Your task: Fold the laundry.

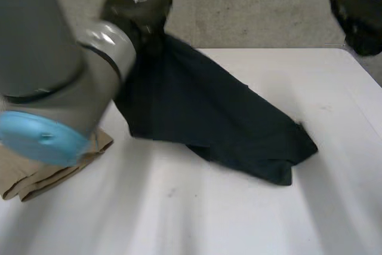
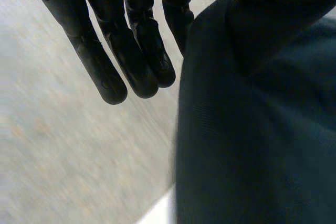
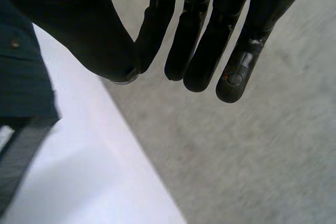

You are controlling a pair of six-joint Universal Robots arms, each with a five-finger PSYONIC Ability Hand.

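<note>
On the white table [image 1: 239, 219], mid-frame, a dark cloth [image 1: 209, 111] is draped, its upper-left end pinched in the straight-fingered left hand [image 1: 136, 1], presumably for spreading; a tan cloth [image 1: 42, 177] is set aside lower left; the right hand [image 1: 361, 13], upper right, is empty, its thumb closed against the index finger.

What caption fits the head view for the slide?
Dark cloth hangs from the raised left robot hand onto the white table, beside a beige cloth.

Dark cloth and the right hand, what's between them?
Only bare white table, seen in the head view, between the dark cloth and the right hand.
</note>
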